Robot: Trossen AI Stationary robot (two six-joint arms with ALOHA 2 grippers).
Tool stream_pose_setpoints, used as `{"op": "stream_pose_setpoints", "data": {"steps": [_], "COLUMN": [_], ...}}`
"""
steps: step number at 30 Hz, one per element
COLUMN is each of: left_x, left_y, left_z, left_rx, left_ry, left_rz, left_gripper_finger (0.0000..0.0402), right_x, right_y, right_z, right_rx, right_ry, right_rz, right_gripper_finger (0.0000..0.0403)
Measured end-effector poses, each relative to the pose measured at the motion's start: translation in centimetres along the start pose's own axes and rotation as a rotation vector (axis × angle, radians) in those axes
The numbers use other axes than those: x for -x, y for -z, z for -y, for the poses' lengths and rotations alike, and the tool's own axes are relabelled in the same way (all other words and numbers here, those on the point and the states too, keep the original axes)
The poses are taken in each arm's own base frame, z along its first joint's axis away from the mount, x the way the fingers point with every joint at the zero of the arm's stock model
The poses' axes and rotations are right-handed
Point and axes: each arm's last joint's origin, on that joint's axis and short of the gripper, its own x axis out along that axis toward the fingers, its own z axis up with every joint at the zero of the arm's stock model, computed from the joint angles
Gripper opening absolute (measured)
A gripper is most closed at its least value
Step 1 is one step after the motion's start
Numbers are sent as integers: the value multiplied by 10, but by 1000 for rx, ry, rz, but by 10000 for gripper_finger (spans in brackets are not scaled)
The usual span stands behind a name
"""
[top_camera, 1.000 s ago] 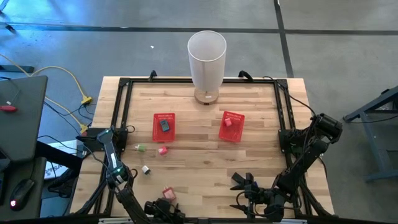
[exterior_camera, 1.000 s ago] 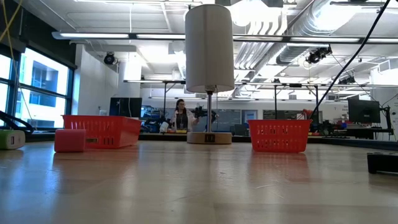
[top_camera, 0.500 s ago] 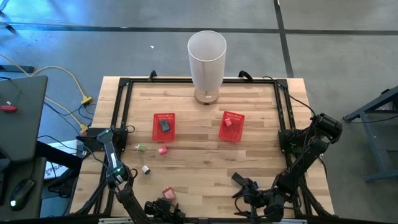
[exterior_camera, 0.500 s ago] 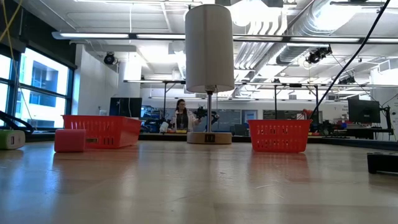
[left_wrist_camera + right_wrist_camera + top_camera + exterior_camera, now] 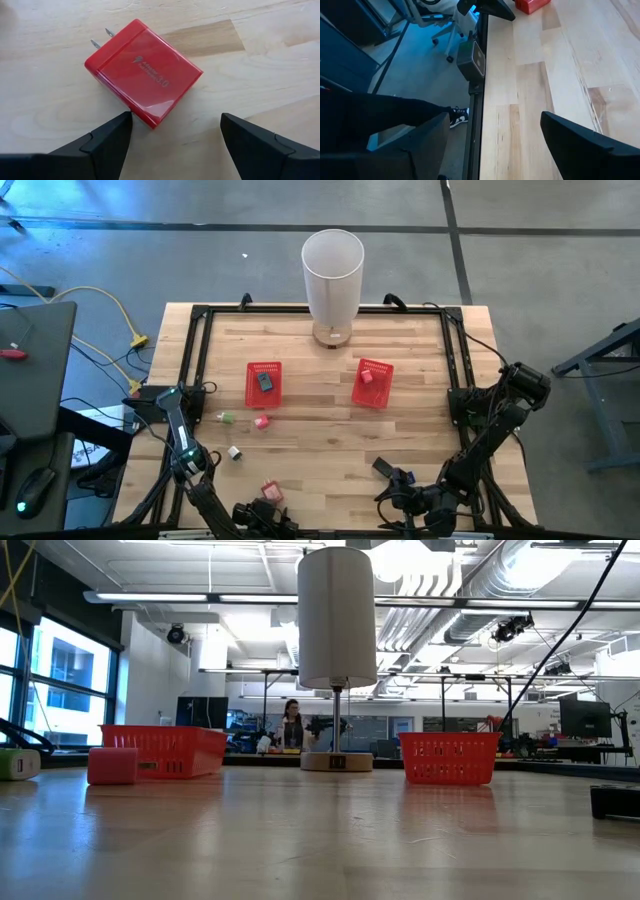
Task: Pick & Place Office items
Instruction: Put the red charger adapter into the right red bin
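A red plug-in charger (image 5: 142, 72) lies flat on the wood near the table's front edge (image 5: 270, 491). My left gripper (image 5: 176, 115) is open and slants down just on the near side of it (image 5: 266, 506). My right gripper (image 5: 495, 114) stands open over the near right part of the table (image 5: 386, 484) with nothing between its fingers. A green item (image 5: 228, 417), a pink one (image 5: 261, 421) and a white one (image 5: 235, 452) lie loose on the left half. My left gripper has one fingertip (image 5: 125, 120) right at the charger's near corner (image 5: 149, 122), opposite its prongs. I cannot tell whether the two touch. The other finger stands clear of the charger, which lies flat on the table.
Two red mesh baskets (image 5: 264, 383) (image 5: 372, 382) sit mid-table; the left holds a dark item (image 5: 264, 380), the right a red one (image 5: 367, 376). A tall white cylinder (image 5: 332, 275) stands at the far edge. A black frame (image 5: 196, 360) rims the table. A person's shoe (image 5: 457, 116) shows on the floor.
My right gripper has swung a little at the wrist while staying over the same spot near the front edge. Its fingers stand as far apart as before.
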Motion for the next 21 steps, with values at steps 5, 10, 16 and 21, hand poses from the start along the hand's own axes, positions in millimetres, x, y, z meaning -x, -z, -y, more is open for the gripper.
{"op": "stream_pose_setpoints", "data": {"steps": [5, 10, 16, 21], "left_x": [1, 3, 3, 3], "left_y": [1, 4, 3, 3], "left_z": [-1, -4, -3, -3], "left_rx": [17, 12, 14, 43], "left_ry": [1, 10, 11, 13], "left_rz": [0, 2, 2, 4], "left_gripper_finger": [297, 297, 297, 297], "right_x": [0, 0, 0, 0], "right_y": [0, 0, 0, 0], "right_z": [0, 0, 0, 0], "right_rx": [0, 0, 0, 0], "right_ry": [0, 0, 0, 0], "right_rz": [0, 0, 0, 0], "right_gripper_finger": [301, 301, 301, 301]}}
